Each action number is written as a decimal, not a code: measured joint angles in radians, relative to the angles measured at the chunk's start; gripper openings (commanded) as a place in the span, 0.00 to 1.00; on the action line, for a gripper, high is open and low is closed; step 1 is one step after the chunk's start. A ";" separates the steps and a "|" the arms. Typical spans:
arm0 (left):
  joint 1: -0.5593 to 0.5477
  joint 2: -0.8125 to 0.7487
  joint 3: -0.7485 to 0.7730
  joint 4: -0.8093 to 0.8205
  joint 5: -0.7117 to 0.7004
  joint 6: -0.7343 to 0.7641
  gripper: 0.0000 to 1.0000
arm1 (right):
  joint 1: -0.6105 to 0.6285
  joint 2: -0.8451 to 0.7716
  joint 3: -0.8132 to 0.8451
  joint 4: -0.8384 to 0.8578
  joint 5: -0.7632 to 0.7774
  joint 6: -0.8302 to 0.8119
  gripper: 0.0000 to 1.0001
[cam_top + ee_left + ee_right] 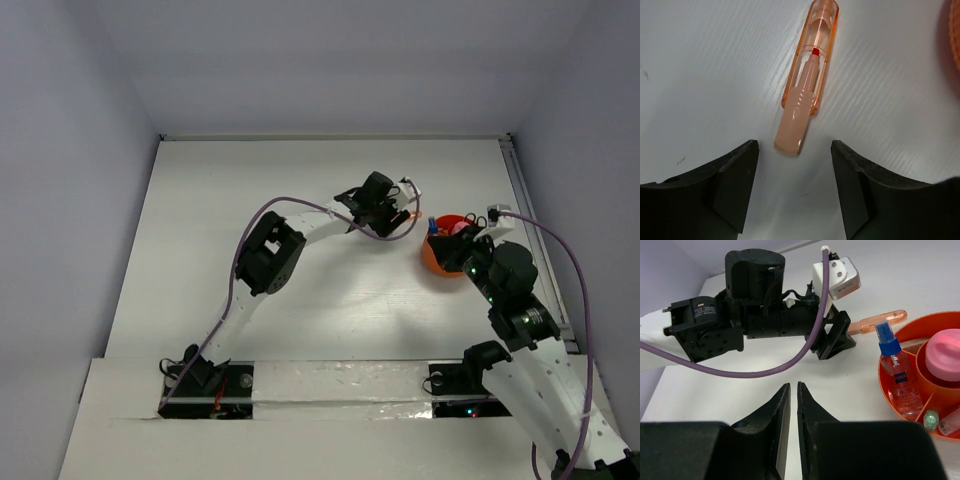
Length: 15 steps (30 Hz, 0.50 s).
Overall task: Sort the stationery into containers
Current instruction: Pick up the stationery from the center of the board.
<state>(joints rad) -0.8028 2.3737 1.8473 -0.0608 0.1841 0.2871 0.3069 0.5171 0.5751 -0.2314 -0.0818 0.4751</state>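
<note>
A translucent orange highlighter pen (pixel 805 90) lies flat on the white table, its butt end reaching in between the tips of my left gripper (pixel 795 146). That gripper is open and not touching the pen. In the right wrist view the same pen (pixel 879 321) lies just beyond the left gripper (pixel 840 342), close to the orange-red bowl (pixel 935 319). In the bowl are a blue-capped spray bottle (pixel 900 385), a pink cylinder (pixel 945 352) and a small green-capped piece (pixel 930 418). My right gripper (pixel 794 385) hovers over bare table beside the bowl, shut and empty.
From above, the bowl (pixel 440 262) sits right of centre, with the left gripper (pixel 405 215) on its left and the right gripper (pixel 465 255) at its near right side. The left arm's purple cable (pixel 765 371) hangs low across the table. White walls enclose the table on three sides.
</note>
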 measured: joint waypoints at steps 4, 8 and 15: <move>0.000 0.025 0.040 -0.013 0.016 0.010 0.48 | 0.000 0.011 0.000 0.005 -0.003 0.000 0.17; 0.000 0.033 0.052 -0.014 0.039 0.019 0.37 | 0.000 0.020 -0.002 0.008 -0.005 0.000 0.17; -0.001 0.035 0.053 -0.019 0.074 0.021 0.07 | 0.000 0.022 -0.002 0.012 -0.006 0.000 0.18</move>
<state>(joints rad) -0.8036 2.4088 1.9007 -0.0803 0.2577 0.3084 0.3069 0.5392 0.5732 -0.2192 -0.0875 0.4751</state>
